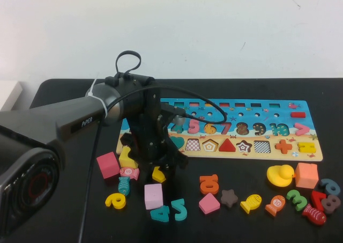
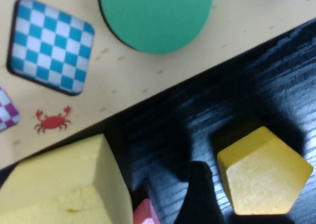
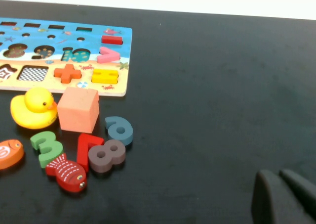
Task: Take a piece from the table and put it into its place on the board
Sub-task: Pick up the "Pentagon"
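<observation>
Black table (image 1: 241, 221) — left gripper (image 1: 159, 168) spread wide over yellow pentagon (image 1: 158, 174), at board's (image 1: 316, 154) seven o'clock; right gripper (image 3: 281, 197) pinched together, empty.

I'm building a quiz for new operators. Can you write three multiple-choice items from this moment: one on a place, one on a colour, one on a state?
1. Where does the yellow pentagon lie?
A. In its slot on the board
B. On the table in front of the board's left part
C. Beside the duck

2. What colour is the cube next to the duck?
A. Orange
B. Green
C. Blue

3. How is the right gripper?
A. Shut on a red fish
B. Shut and empty
C. Wide open over the board

Answers:
1 B: the yellow pentagon rests on the table before the board, with the left gripper over it.
2 A: the cube by the duck is orange.
3 B: the right gripper is shut over bare table.
</observation>
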Controlling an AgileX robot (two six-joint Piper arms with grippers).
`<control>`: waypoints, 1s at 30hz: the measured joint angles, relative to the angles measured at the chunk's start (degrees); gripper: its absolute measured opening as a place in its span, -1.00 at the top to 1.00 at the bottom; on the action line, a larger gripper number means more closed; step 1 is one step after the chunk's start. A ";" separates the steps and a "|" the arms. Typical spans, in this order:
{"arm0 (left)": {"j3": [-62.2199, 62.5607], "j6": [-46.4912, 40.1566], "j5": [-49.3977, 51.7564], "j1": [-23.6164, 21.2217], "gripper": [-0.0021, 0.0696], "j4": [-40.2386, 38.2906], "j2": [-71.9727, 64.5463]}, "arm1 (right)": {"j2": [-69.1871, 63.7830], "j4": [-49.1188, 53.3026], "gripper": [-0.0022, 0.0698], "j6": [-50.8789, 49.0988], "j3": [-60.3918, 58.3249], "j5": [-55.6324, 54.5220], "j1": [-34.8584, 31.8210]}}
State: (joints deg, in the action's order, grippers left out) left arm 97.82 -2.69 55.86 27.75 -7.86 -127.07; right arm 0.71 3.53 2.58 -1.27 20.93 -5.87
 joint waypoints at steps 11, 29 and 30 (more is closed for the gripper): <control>0.49 -3.08 0.54 0.00 -0.25 0.18 -1.24 | 0.00 0.00 0.89 0.00 0.00 0.00 0.00; 8.49 0.01 7.87 0.00 0.05 0.40 -1.95 | 0.00 0.00 0.89 0.00 0.00 0.00 0.00; 9.26 0.12 8.28 0.00 0.05 0.12 -1.95 | 0.00 0.00 0.89 0.00 0.00 0.00 0.00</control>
State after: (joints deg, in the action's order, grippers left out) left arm 107.08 -2.57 64.14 27.75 -7.74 -129.02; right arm 0.71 3.53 2.58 -1.27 20.93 -5.87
